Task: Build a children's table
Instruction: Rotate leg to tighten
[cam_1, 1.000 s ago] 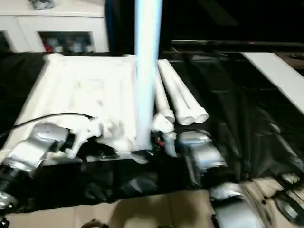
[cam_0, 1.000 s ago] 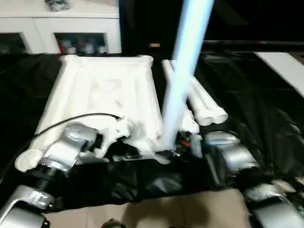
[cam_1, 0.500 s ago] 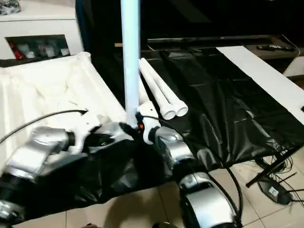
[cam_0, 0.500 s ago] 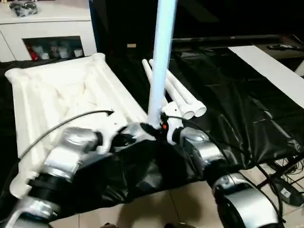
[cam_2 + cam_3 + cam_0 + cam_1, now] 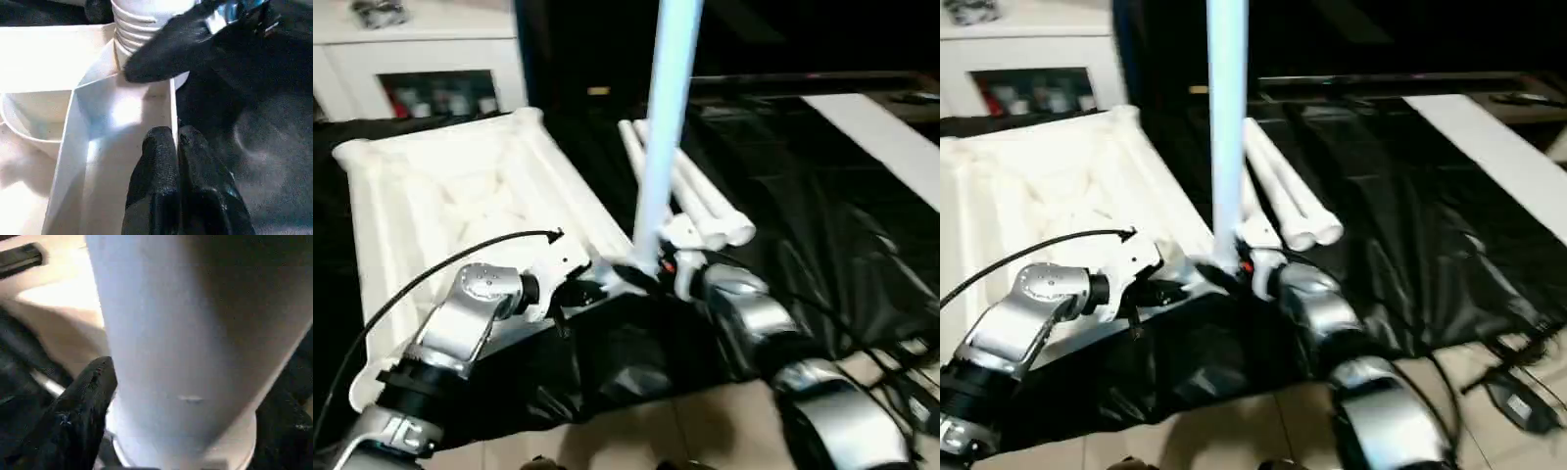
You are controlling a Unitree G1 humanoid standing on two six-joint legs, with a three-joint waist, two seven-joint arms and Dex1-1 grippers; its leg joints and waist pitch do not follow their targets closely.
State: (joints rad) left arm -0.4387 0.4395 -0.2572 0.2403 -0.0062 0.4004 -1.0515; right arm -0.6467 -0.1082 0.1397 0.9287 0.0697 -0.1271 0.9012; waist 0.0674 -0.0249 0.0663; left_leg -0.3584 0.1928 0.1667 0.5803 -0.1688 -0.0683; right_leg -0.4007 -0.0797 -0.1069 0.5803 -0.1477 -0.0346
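the upright leg is standing with its long axis vertical in the near corner socket of the inverted table top; the right gripper, nearer, is straddling its base, grip state unclear; the left gripper is pinching the top's edge wall beside it.

White table top lies upside down, ribbed underside up, on black cover. One white leg stands upright in its near corner socket. Spare legs lie beside it.
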